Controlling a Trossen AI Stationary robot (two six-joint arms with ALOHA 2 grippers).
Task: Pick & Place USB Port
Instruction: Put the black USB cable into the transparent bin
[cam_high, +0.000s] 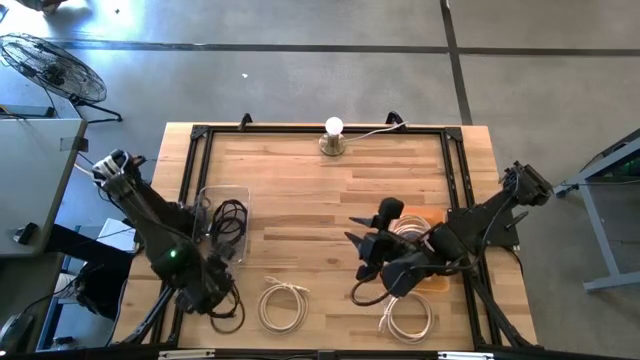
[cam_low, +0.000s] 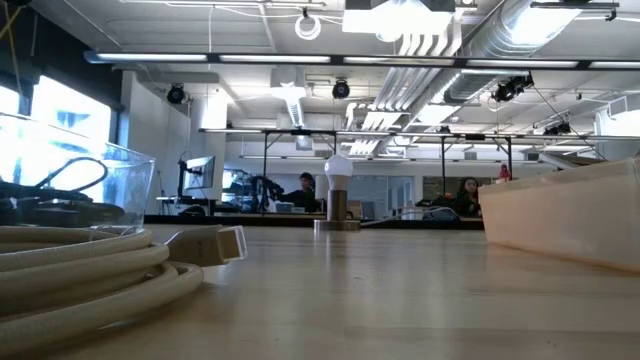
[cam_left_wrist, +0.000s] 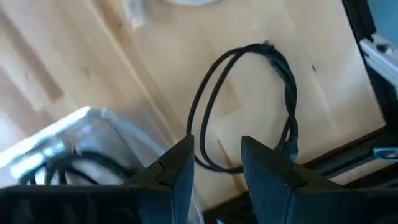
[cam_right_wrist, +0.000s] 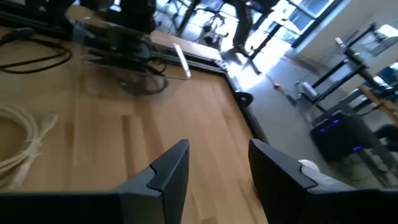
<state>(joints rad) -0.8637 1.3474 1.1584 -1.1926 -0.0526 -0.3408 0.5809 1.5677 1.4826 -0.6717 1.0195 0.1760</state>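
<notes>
A black cable loop lies flat on the wood by the table's near-left corner, also in the high view. My left gripper hovers open over the loop's end, beside a clear container that holds more black cables. One white cable coil rests on the table, its USB plug pointing out. My right gripper is open and holds nothing, raised over the table's middle right.
A tan bin with a white coil sits under the right arm; another white coil lies near it. A bulb lamp stands at the far edge. Black frame rails border the table.
</notes>
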